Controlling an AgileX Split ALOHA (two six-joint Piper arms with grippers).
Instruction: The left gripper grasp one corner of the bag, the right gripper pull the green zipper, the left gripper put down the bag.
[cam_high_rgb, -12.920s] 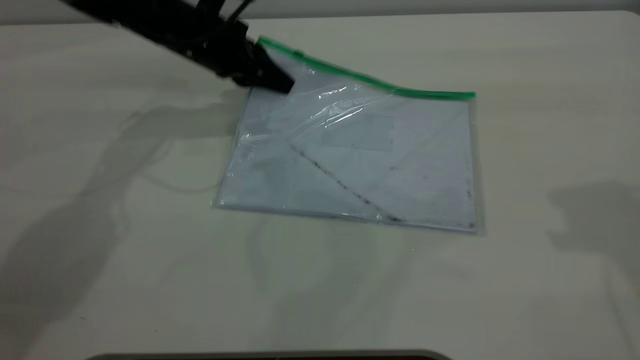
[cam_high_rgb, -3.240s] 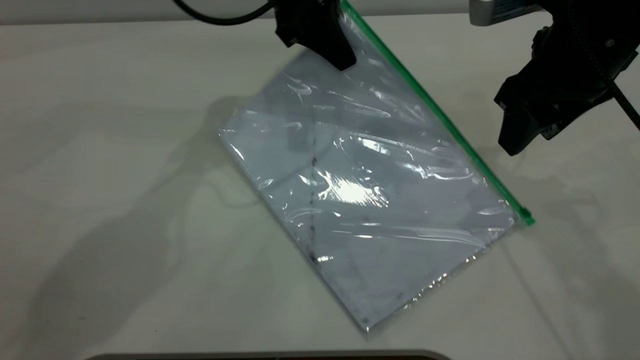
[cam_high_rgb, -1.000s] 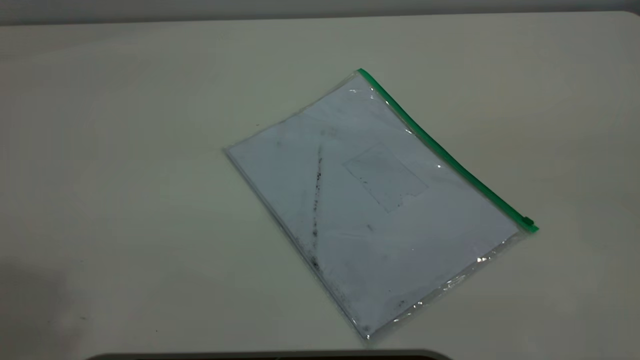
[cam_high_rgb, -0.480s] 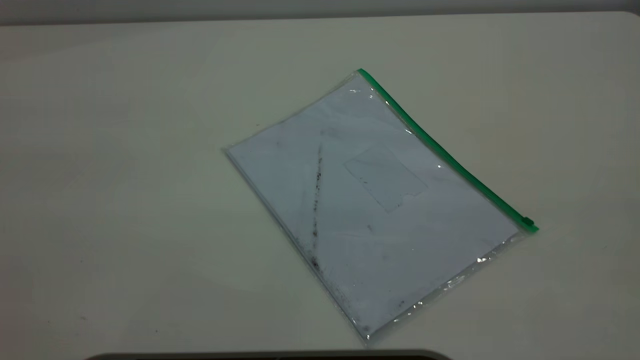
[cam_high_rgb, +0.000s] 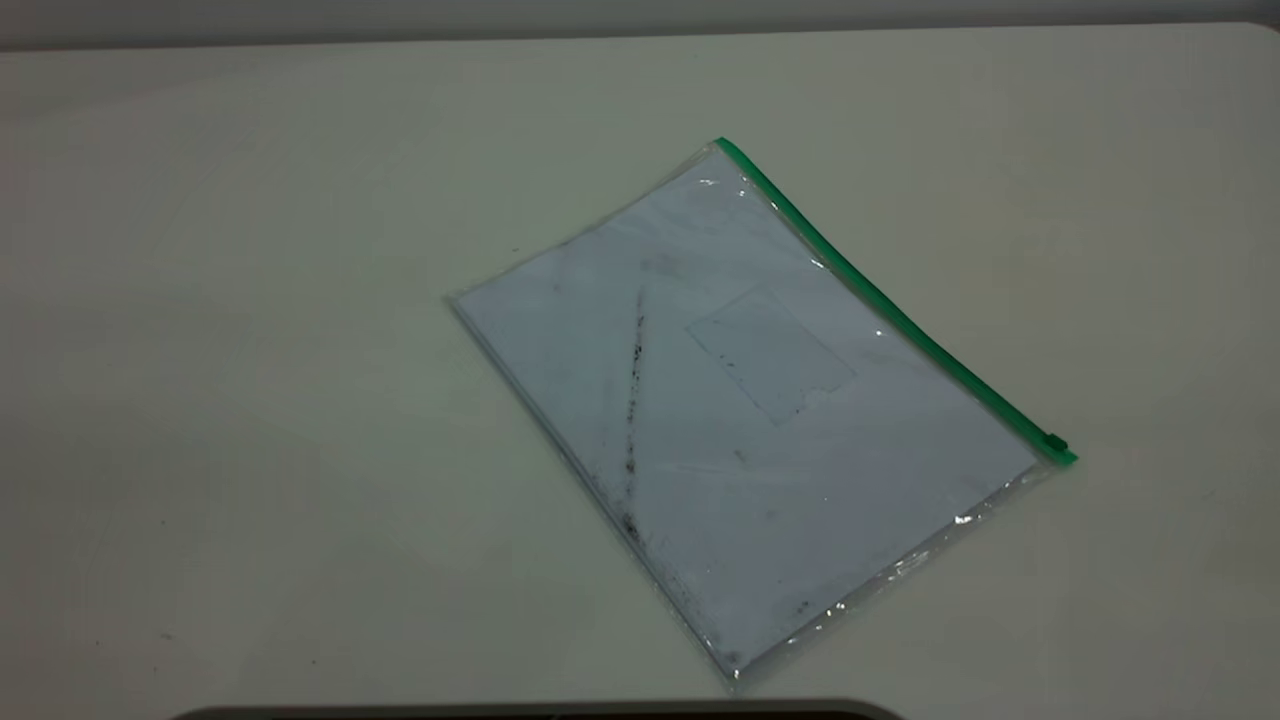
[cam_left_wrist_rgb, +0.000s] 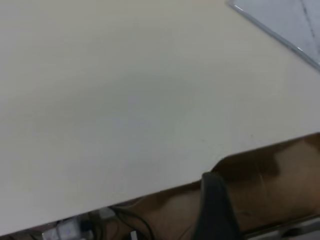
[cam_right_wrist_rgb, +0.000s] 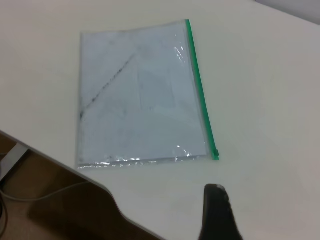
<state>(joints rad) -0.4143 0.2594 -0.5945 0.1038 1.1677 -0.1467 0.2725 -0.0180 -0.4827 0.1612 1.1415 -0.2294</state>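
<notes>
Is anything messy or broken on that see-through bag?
Nothing looks broken. The bag lies flat on the table, turned at a slant to the table's edge. A dark smudgy line runs across the paper inside, with smaller specks nearby. The green zipper edge looks whole, its slider at the near end.

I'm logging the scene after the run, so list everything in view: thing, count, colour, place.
table: one, cream, fills the exterior view.
bag: one, clear with white paper inside, lying flat on the table, right of centre, turned at an angle.
zipper: one, green, along the bag's far right edge.
slider: one, green, at the zipper's near end.
card pocket: one, clear, on the bag's middle.
smudge line: one, dark, across the bag's left part.
left claw: dark finger seen only in its wrist view, away from the bag.
right claw: dark finger seen only in its wrist view, apart from the bag.
</notes>
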